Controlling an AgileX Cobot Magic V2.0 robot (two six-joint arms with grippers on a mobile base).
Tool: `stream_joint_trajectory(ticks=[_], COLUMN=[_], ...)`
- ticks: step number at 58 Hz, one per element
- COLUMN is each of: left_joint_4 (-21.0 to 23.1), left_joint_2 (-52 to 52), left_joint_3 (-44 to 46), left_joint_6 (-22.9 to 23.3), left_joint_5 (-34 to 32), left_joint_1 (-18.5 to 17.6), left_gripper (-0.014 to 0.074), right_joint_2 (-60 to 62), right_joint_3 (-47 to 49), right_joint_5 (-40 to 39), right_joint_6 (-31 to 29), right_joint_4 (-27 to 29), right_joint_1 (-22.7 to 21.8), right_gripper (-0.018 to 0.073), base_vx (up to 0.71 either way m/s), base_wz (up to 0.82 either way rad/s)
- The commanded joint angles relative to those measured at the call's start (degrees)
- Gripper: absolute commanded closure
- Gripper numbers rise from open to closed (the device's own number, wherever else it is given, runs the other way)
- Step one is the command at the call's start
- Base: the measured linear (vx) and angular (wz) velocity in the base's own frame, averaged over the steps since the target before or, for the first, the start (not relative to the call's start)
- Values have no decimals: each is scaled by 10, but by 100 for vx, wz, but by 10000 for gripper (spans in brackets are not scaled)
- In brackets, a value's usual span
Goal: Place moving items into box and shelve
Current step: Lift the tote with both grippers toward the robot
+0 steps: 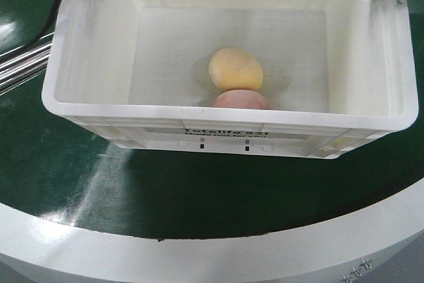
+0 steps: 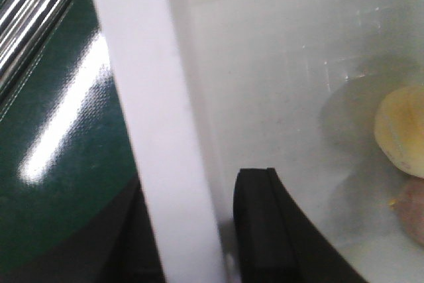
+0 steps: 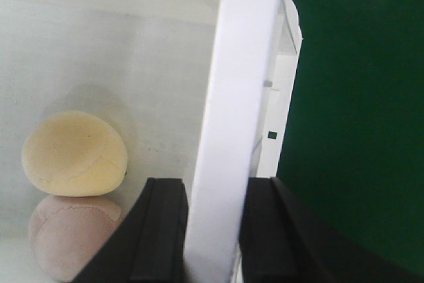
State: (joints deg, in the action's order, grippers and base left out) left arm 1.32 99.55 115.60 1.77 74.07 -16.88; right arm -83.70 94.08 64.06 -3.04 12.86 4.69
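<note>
Black fingers [image 3: 162, 230] of the right gripper [image 3: 215, 193] straddle the right wall of the box [image 3: 245, 64], one inside and one outside, pinching it, presumably so the crate can be lifted for shelving. The left gripper [image 2: 192, 230] straddles the left wall likewise, though I cannot tell whether it is clamped. On the box floor by the near wall, about midway between the two grippers and well apart from both, the yellow fruit [image 1: 235, 69] touches the pink fruit [image 1: 242, 100] just nearer than it.
</note>
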Motion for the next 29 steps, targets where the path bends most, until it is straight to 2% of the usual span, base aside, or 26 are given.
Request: stream_joint_trajectory(ticks=[1,29], left_joint_4=[14,14], left_joint_2=[-47,-47], left_joint_3=[20,20], left_joint_6=[-7,-7], left_joint_5=[-68,-73], left_joint_1=[-4,-4], left_gripper=[600,600], right_joint_2=[32,32], right_joint_3=[26,26], right_joint_5=[-77,-82], right_joint_6=[-9,-9], right_joint_4=[37,39], right_joint_1=[-1,-1], right_gripper=[564,564], base_vx=[0,0], base_wz=[0,0])
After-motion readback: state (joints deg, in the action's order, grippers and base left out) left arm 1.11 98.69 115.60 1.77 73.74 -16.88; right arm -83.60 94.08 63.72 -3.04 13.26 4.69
